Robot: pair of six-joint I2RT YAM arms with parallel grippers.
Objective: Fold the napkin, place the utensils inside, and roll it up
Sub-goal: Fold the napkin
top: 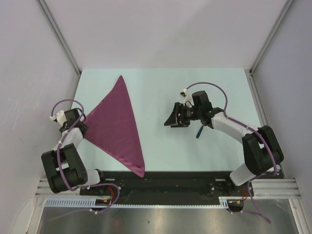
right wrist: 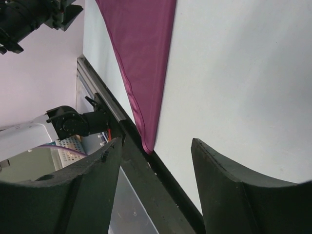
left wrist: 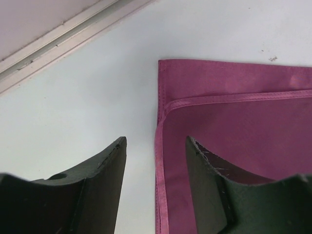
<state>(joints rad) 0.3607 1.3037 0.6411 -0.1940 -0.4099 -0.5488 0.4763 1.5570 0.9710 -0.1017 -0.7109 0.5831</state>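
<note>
- L gripper (left wrist: 155,142) is hovering half open, gripping nothing. Jaws are straddling the napkin (top: 117,124) hem, w/ the corner just ahead of the tips.
- Napkin is lying flat on the table (top: 161,87), folded into a triangle.
- R gripper (top: 173,120) is hanging open and empty, w/ the napkin well off to its left.
- Spoon (top: 199,131): only the dark handle is showing, just behind the R wrist.
- Judgement: fold is looking done. Next move is calling for R to pick up the spoon and lay it on the cloth.
</note>
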